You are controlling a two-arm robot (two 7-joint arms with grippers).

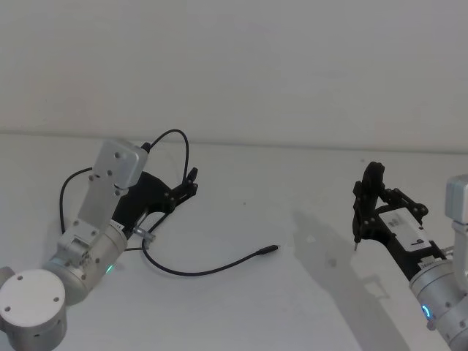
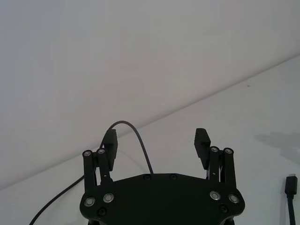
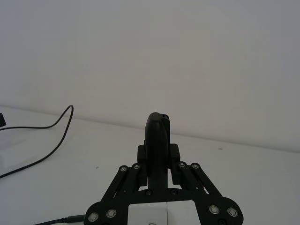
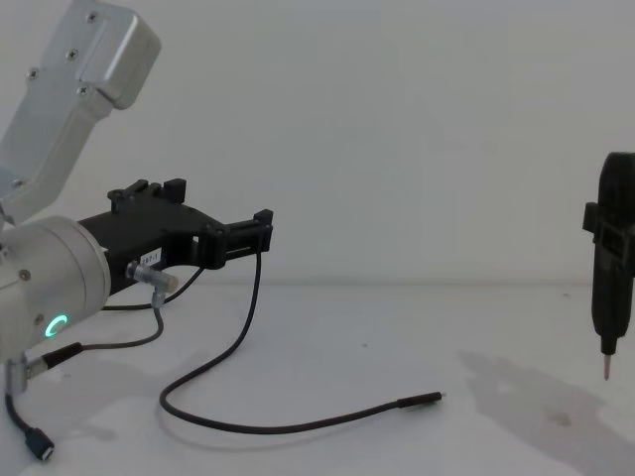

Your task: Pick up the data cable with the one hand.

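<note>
The left gripper (image 1: 191,183) is the one at work. It hangs above the white surface (image 1: 292,183) on the robot's left, pointing forward and inward. Its fingers (image 2: 203,145) are spread wide with nothing clamped between them, which reads as readiness for a grasp not yet made.

The data cable (image 1: 191,275) lies mostly flat on the surface, just below and inward of this gripper. It sweeps in a shallow curve toward the middle, where its slim plug (image 1: 269,250) rests with the tip pointing to the robot's right. Farther back the cord rises off the surface in a stiff arch (image 2: 123,123). In the left wrist view that arch stands in the gap between the open fingers; whether it touches either one I cannot tell. The raised arch is likely the easiest place to close on, since the fingers need not scrape the surface to get under it.

The right gripper (image 1: 369,201) sits well apart on the robot's right, raised, with its fingers clenched on a black pen-like tool (image 4: 615,258) held point-down. Being occupied, it probably leaves the cable to the left arm. The cable's other end, with a dark connector (image 4: 40,448), lies below the left arm.
</note>
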